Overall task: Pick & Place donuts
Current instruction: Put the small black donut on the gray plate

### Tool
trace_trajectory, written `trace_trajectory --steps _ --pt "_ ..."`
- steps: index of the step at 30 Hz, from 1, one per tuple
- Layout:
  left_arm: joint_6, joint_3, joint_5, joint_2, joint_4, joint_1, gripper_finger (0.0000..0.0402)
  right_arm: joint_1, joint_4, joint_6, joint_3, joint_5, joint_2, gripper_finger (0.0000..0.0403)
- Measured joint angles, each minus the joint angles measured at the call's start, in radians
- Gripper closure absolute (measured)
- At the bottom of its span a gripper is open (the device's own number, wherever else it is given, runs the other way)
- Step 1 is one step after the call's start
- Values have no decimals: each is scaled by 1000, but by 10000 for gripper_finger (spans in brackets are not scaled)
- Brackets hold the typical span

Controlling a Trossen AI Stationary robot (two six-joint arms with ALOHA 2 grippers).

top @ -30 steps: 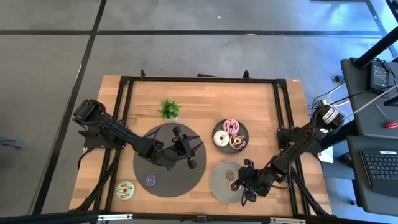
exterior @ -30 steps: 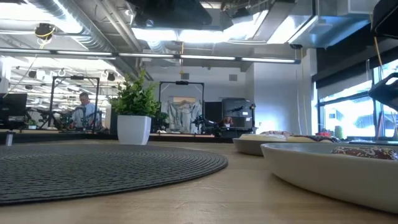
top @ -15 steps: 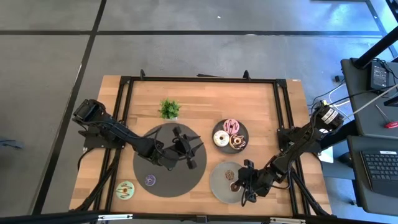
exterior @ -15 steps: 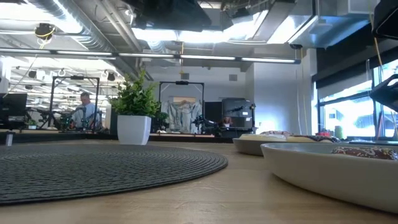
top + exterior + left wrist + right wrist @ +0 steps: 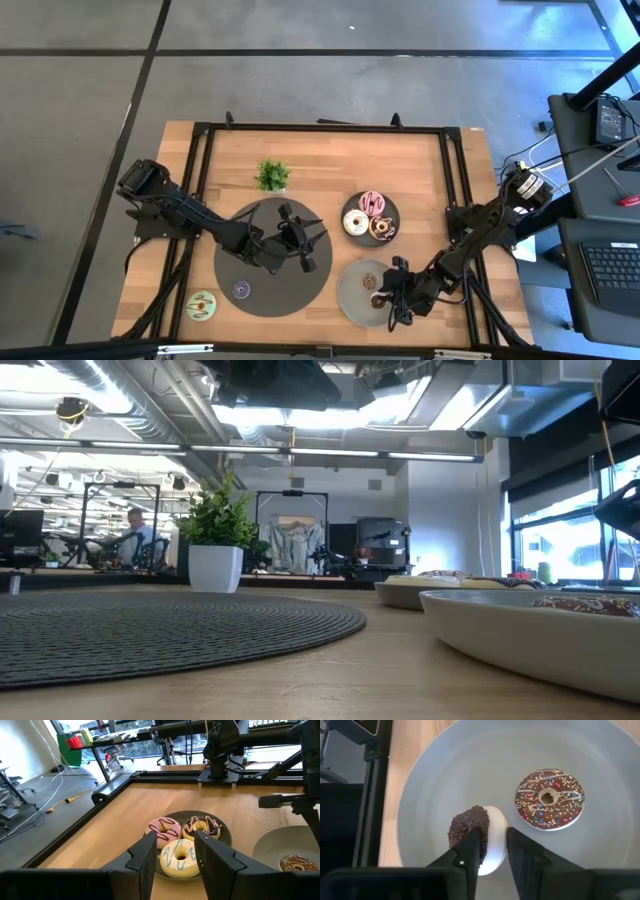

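Grey concrete floor surrounds the wooden counter, which sits in a black frame. At its near left corner lies a green-iced donut, bare on the wood. Just beside it, a small purple donut rests on the near part of the large dark round mat. The left gripper hangs over the mat's right half, its fingers parted with nothing between them; its wrist view looks past them toward the dark plate. A small green plant in a white pot stands behind the mat, toward the far edge.

Right of the mat, the dark plate carries three donuts touching one another: a pink-iced donut farthest back, a white-iced donut with blue squiggles, and a chocolate-striped donut. Nearer the front edge sits a grey plate. On it lies a brown donut with sprinkles, flat, and close beside it a small donut with dark chocolate sprinkles, tipped on its side so its pale underside shows. The right gripper is low over this plate, its fingers slightly apart on either side of that small donut's edge; whether they press it I cannot tell.
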Motion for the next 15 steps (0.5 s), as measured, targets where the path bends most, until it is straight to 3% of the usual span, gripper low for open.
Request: trace_trajectory --steps 15 --pt "1 0 23 0 0 0 270 -2 -18 7 0 -12 -1 298"
